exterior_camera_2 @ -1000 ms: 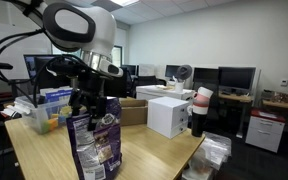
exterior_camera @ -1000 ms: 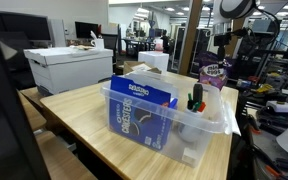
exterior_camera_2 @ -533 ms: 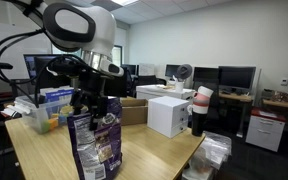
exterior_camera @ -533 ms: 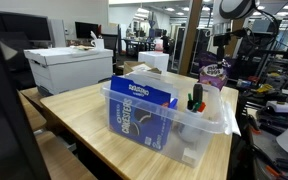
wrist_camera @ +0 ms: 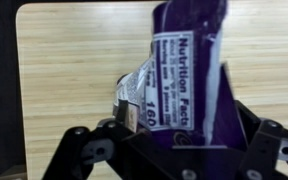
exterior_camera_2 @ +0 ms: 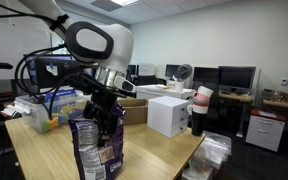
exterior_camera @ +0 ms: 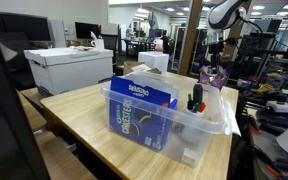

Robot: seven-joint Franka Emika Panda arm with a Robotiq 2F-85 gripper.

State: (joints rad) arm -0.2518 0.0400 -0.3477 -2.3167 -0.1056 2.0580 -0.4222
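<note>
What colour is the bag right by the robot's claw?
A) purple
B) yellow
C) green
A: in the wrist view the bag is purple with a white nutrition label, standing between the fingers of the open gripper.

Layout of the worktop. A bin (exterior_camera: 200, 138) sits on the near part of the table (exterior_camera: 79, 108) in an exterior view. Inside it a box (exterior_camera: 142, 108) leans at the left and markers (exterior_camera: 195, 98) stand at the right. Behind the bin, toward the table's far right corner, a bag (exterior_camera: 215, 76) stands upright. The gripper (exterior_camera_2: 106, 122) hangs directly over the bag, with one finger on each side of its top. Beyond the bag in an exterior view are a cardboard box (exterior_camera_2: 134, 110) and, to its right, a storage box (exterior_camera_2: 167, 116).
</note>
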